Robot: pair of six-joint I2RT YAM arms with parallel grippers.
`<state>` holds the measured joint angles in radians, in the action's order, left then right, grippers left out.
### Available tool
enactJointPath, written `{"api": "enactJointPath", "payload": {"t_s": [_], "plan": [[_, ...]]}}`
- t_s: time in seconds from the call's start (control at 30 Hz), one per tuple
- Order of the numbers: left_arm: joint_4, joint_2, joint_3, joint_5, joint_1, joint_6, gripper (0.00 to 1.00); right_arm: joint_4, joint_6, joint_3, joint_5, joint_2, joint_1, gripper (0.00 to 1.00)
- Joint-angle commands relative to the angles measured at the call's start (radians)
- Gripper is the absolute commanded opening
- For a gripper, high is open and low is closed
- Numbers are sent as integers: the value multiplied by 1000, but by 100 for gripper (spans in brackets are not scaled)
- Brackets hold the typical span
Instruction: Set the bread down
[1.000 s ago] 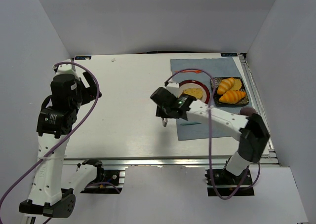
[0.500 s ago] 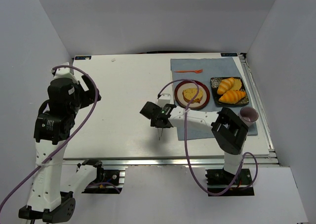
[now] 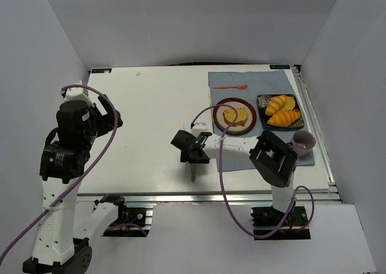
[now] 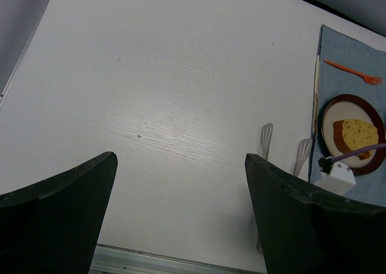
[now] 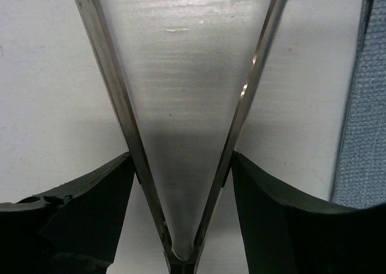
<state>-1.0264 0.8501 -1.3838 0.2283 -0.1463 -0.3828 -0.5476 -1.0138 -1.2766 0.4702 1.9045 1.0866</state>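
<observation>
The bread (image 3: 236,115), a golden-yellow slice, lies on the red plate (image 3: 218,118) on the blue cloth; it also shows in the left wrist view (image 4: 354,135). My right gripper (image 3: 193,152) is left of the plate, over bare table, opening around metal tongs (image 3: 193,171) that point toward the near edge. In the right wrist view the gripper (image 5: 181,159) has the tongs (image 5: 114,87) between its fingers, whose arms are spread and empty. My left gripper (image 3: 108,114) is open and empty at the far left, and its wrist view (image 4: 181,165) looks across the table.
A black tray of orange croissants (image 3: 279,111) sits right of the plate. An orange fork (image 3: 230,87) lies on the blue cloth (image 3: 253,81) behind the plate. A mauve cup (image 3: 303,142) stands at the cloth's right near corner.
My right gripper has drawn the tongs away from the plate, leftward and toward the near edge, with the bread lying on the plate. The left arm has shifted slightly.
</observation>
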Motion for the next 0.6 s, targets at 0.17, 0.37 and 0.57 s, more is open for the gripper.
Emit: {"api": "enactJointPath", "payload": {"t_s": [0.17,0.37,0.57], "plan": [[5,-19,-1,16,-4,-27,98,-126,44,-153,60,-35,19,84],[9,15,-64,39,-4,-24,98,-336,86,-371,171,-203,22,89],[25,21,-77,62,-4,-37,98,-452,77,-273,176,-517,-72,89]]}}
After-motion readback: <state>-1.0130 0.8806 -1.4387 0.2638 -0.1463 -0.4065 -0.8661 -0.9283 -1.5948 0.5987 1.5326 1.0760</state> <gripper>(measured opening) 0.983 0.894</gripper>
